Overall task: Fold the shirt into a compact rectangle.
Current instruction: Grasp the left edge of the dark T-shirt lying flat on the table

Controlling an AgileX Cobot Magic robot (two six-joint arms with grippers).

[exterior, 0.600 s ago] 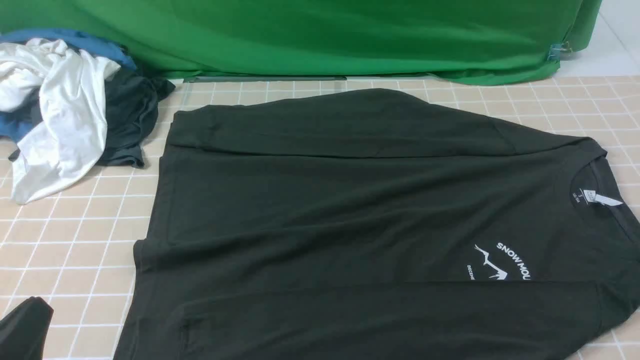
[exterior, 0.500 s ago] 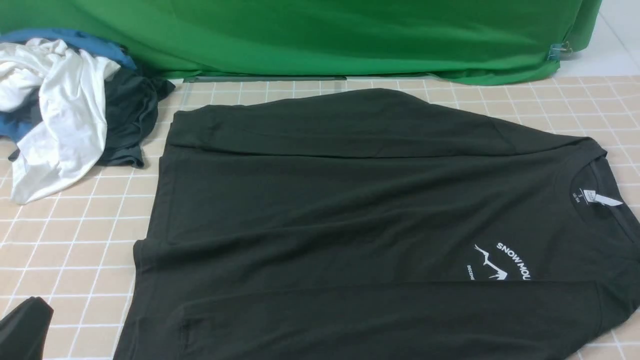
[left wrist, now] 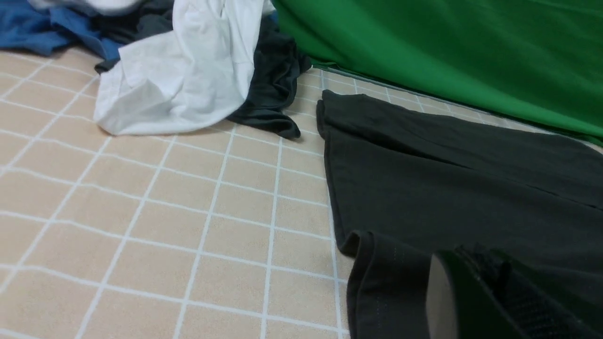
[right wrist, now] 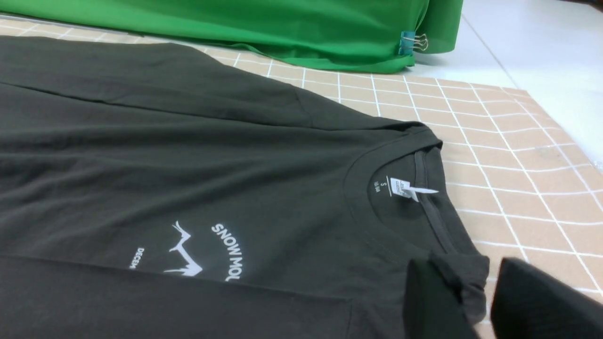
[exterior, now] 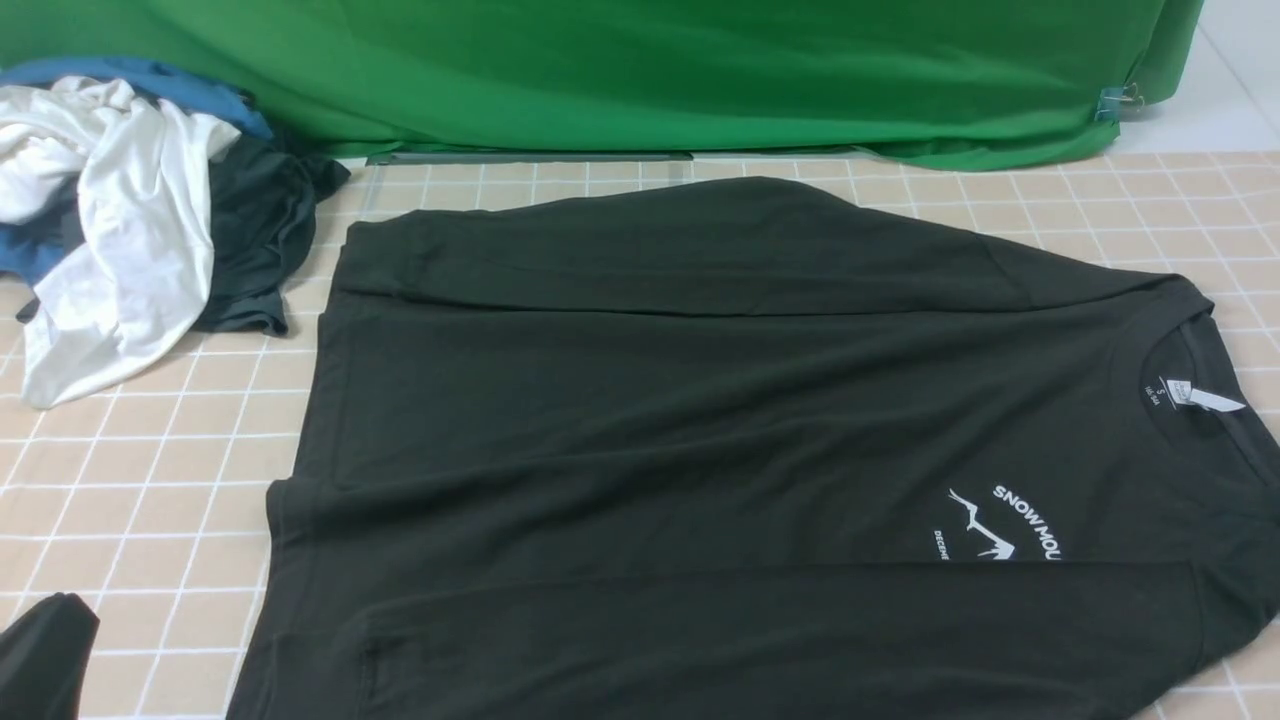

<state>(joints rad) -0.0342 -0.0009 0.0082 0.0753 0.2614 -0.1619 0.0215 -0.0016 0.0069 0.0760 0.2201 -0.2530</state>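
Note:
The black long-sleeved shirt (exterior: 700, 430) lies flat on the tiled mat, hem to the left and collar to the right, with both sleeves folded in over the body. Its white mountain print (exterior: 1005, 525) and white neck tag (exterior: 1200, 398) face up. In the front view my left gripper (exterior: 40, 655) shows only as a dark tip in the near left corner, apart from the hem. In the left wrist view one of its fingers (left wrist: 464, 301) is seen beside the hem corner. My right gripper (right wrist: 473, 282) is open, with nothing between its fingers.
A pile of white, blue and dark clothes (exterior: 130, 220) sits at the back left of the mat. A green cloth (exterior: 650, 70) hangs along the far edge, held by a clip (right wrist: 412, 41). White floor (right wrist: 541, 61) begins past the mat's right edge.
My left gripper's tip has moved slightly to the left in the front view. The shirt has not moved.

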